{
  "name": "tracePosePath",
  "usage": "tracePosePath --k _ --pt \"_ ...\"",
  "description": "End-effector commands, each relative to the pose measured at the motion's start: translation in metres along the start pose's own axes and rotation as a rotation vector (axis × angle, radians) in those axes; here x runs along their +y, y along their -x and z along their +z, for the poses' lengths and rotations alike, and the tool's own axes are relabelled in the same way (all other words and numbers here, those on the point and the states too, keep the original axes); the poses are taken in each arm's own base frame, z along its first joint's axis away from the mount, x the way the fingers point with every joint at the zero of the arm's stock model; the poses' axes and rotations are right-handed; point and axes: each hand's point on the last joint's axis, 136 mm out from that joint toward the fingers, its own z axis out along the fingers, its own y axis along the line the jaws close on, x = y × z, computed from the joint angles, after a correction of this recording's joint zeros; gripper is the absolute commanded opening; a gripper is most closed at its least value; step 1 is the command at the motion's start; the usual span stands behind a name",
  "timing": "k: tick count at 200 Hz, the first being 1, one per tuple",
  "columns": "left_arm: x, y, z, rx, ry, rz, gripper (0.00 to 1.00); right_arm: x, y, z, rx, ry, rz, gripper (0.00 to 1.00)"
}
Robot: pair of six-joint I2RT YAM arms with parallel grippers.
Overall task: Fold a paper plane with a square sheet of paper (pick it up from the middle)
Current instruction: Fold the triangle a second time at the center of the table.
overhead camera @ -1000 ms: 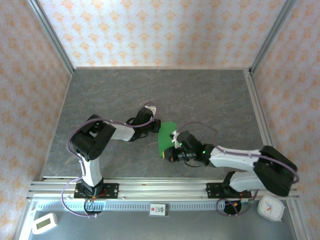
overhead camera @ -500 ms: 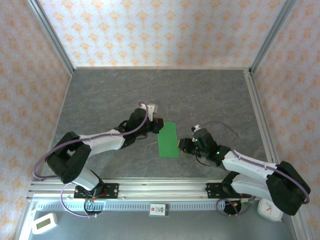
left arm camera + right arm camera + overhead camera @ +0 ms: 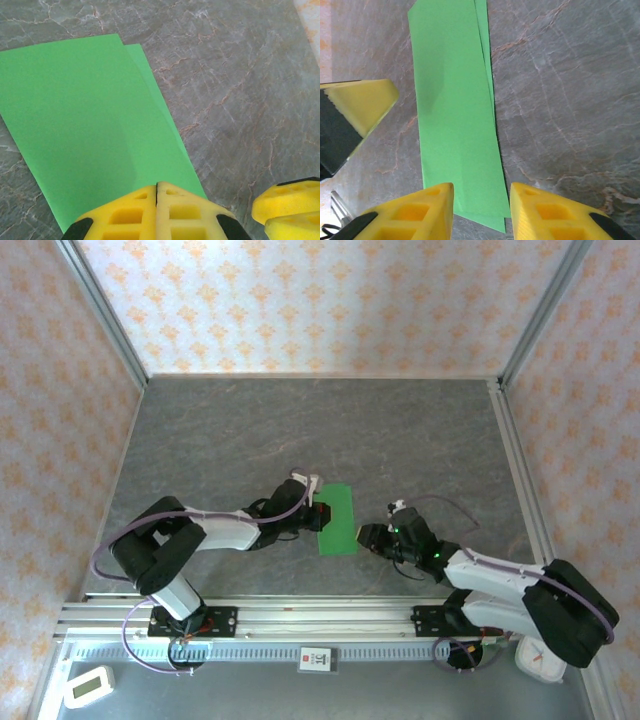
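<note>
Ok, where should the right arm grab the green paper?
Probably midway along the right long edge of the paper, coming in low from the right: it lies flat, and its two layers sit offset there, giving the fingers a lip.

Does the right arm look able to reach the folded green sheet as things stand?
Probably yes: the right arm's jaws stand apart at the edge of the green sheet, with nothing in the way. The left arm's jaws, shut, sit at its other side. Gripping paper lying flat may be harder.
</note>
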Motion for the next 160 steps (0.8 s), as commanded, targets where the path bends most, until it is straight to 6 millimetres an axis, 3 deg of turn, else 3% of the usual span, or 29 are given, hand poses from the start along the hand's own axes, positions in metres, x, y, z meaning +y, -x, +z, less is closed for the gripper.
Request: tracePosePath --k 1,105,160 --pt "-0.003 0.006 0.005 -0.030 -0.005 0.001 0.04 0.002 -0.003 0.004 0.016 0.029 0.008 0.35" --pt "-0.005 0.015 0.017 -0.038 0.007 0.020 0.04 -0.005 -0.010 0.010 0.055 0.003 -0.005 0.34" --pt "0.014 0.009 0.024 -0.030 0.080 0.060 0.03 -0.005 -0.015 0.013 0.088 0.005 -0.005 0.34"
